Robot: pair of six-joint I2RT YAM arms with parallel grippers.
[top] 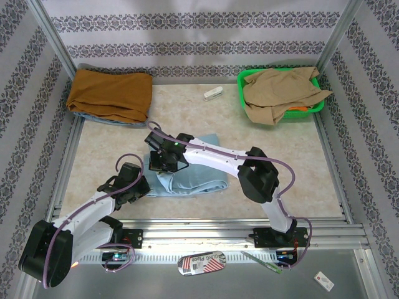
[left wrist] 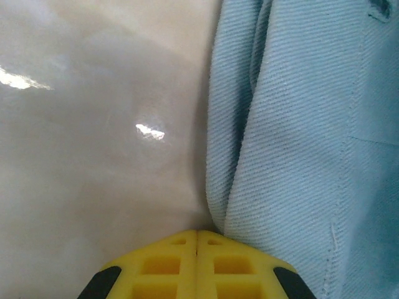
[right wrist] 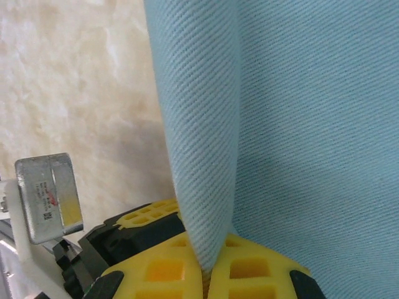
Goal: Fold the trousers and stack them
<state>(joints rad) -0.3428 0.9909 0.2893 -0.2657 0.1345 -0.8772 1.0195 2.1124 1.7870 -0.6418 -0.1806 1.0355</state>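
Note:
The pale sky-blue trousers (top: 194, 171) lie folded into a compact rectangle at the middle of the table, near the front. My right gripper (top: 163, 159) is over their left end; in the right wrist view it (right wrist: 209, 266) is shut on a raised fold of the blue cloth (right wrist: 206, 124). At the trousers' lower left edge sits my left gripper (top: 141, 187). In the left wrist view its yellow fingers (left wrist: 197, 234) are pressed together on the tabletop, with the cloth's edge (left wrist: 299, 137) just to their right and no cloth visible between them.
A rust-orange garment (top: 112, 93) lies folded at the back left. At the back right, a green basket (top: 317, 106) holds a tan garment (top: 283, 90). A small white object (top: 213, 94) lies at the back centre. The left gripper's yellow finger (right wrist: 144, 217) shows in the right wrist view.

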